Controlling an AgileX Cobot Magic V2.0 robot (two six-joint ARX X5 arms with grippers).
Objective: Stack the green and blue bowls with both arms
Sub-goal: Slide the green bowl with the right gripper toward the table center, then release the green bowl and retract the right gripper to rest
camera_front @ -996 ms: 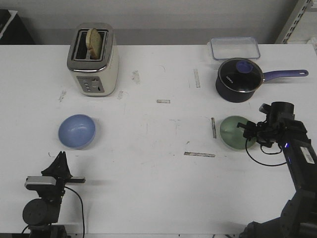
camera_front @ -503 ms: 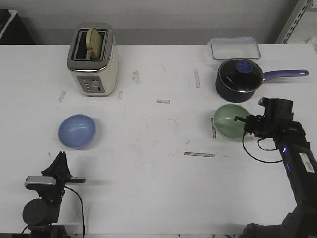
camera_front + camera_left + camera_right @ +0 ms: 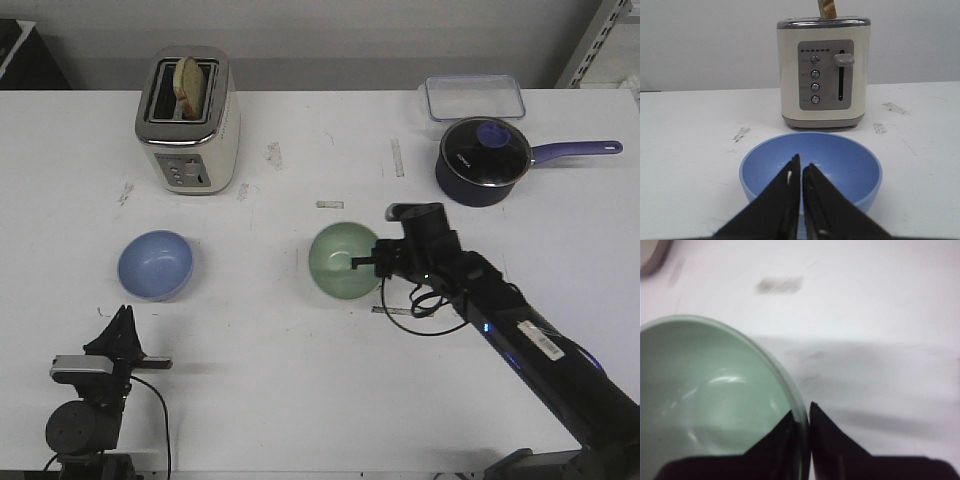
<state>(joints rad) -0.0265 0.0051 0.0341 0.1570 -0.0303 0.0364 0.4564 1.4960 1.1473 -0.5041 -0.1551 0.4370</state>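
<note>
My left jaws [image 3: 121, 322] rest near the front left corner of the table [image 3: 300, 380], pressed together and holding nothing, aimed at the blue bowl [image 3: 155, 265]. That bowl sits upright on the table toward the left edge, in front of the toaster [image 3: 188, 120].

My right jaws [image 3: 368, 262] pinch the rim of the green bowl [image 3: 343, 260], one finger inside and one outside. The bowl hangs near the table's middle, tilted with its opening toward the camera.

Risk 1: the grip covers a thin strip of smooth rim, so the bowl may swing or slip out during travel.

Risk 2: a tilted bowl may strike the blue rim, push that bowl away and fail to nest.
</note>
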